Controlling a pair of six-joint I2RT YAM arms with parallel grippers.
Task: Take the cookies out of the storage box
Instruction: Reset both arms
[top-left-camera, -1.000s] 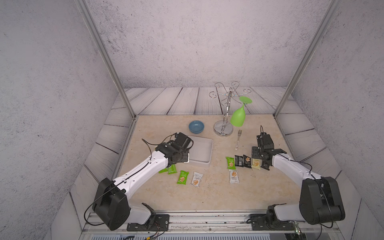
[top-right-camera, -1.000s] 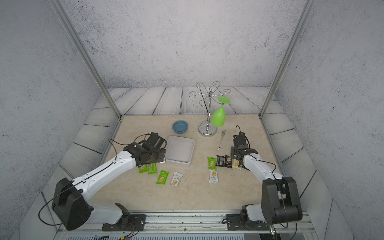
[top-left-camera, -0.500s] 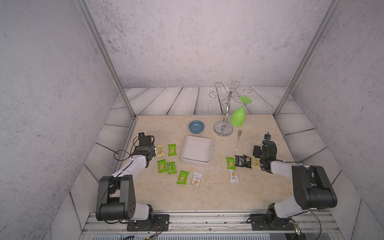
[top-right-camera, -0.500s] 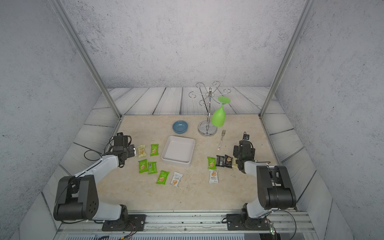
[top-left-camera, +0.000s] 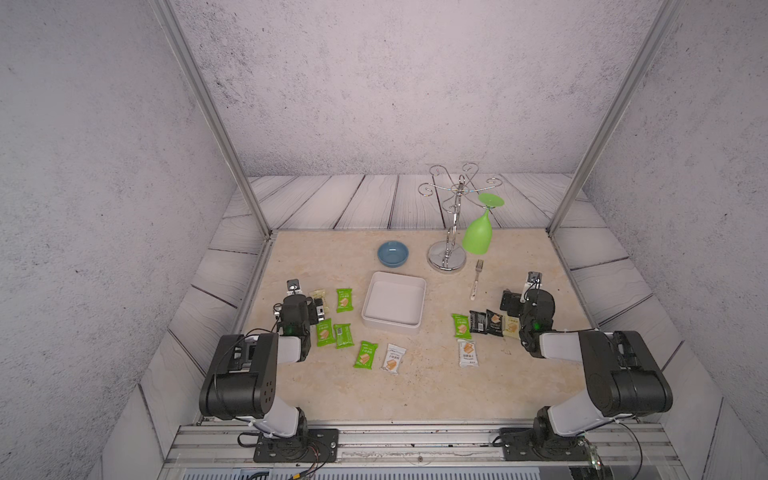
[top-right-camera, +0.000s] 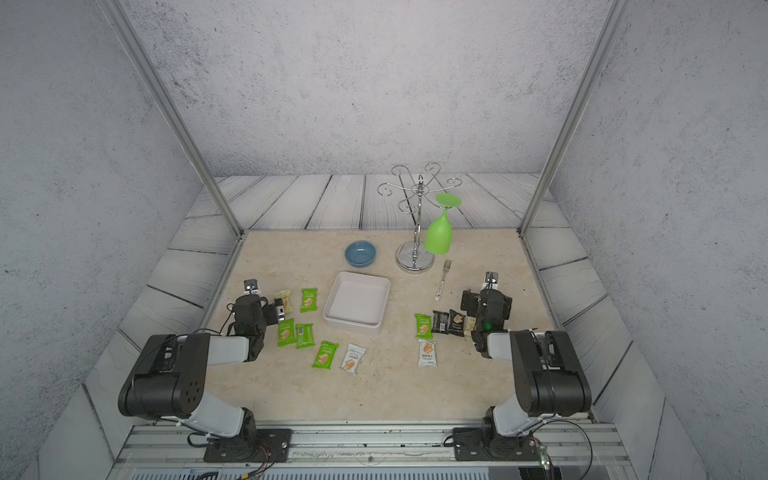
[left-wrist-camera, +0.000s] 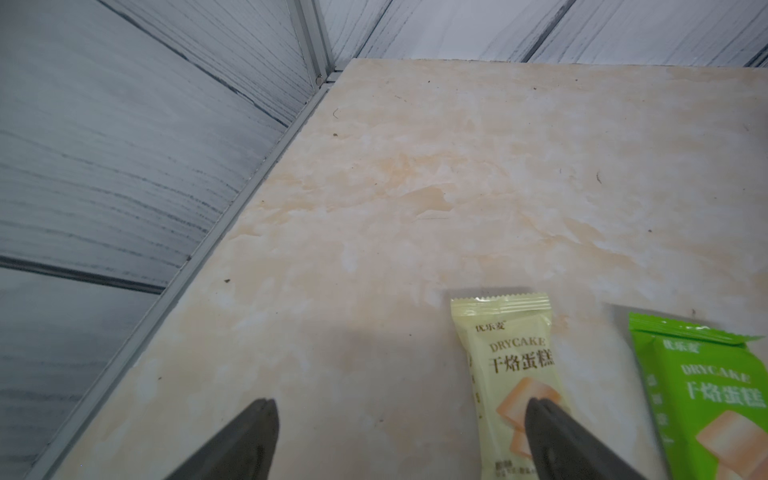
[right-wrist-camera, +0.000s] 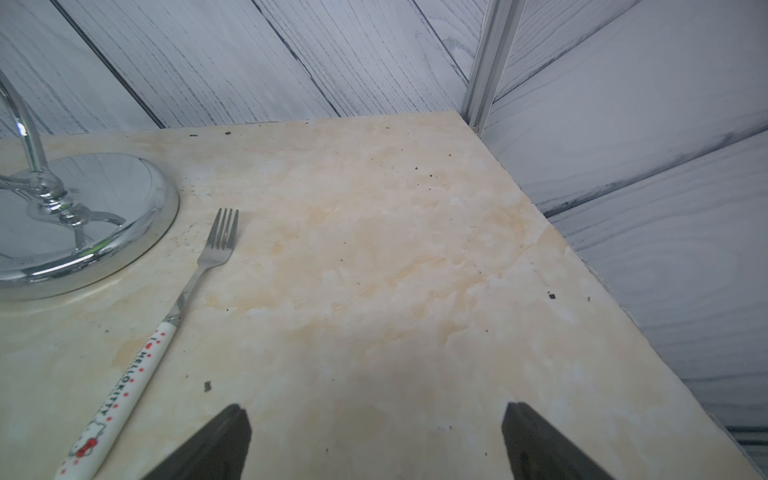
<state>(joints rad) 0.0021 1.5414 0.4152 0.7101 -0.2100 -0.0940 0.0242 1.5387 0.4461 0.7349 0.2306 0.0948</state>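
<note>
- Tabletop (top-left-camera: 415, 390) of pale marbled stone carries everything. Both arms sit folded low near their own bases, the left arm (top-left-camera: 289, 348) on its side and the right arm (top-left-camera: 559, 348) on its side.
- The storage box (top-left-camera: 390, 329) lies mid-table between the two arms. In both top views its white floor looks bare, with no packet inside it.
- The left gripper (left-wrist-camera: 401, 405) hangs low over the table with its jaws spread wide and nothing between them. The right gripper (right-wrist-camera: 376, 409) is the same, jaws wide apart over bare stone and gripping nothing.
- The cookies (top-left-camera: 365, 354) are all out on the table. Six lie in a loose group between the left gripper and the box, and five lie between the box and the right gripper, near a fork (right-wrist-camera: 216, 245).
- The box lies inward of each claw, about level with it. Its nearer wall runs roughly crosswise to either reach, and the left gripper is the nearer of the two.
- A cream packet (left-wrist-camera: 509, 361) lies just beside the left gripper's inner finger (left-wrist-camera: 552, 432). In the wrist view that fingertip overlaps it, but contact cannot be told. Its long axis runs along the way the claw points.
- As I judge it, the job looks finished: with the box empty, no further pick is called for.
</note>
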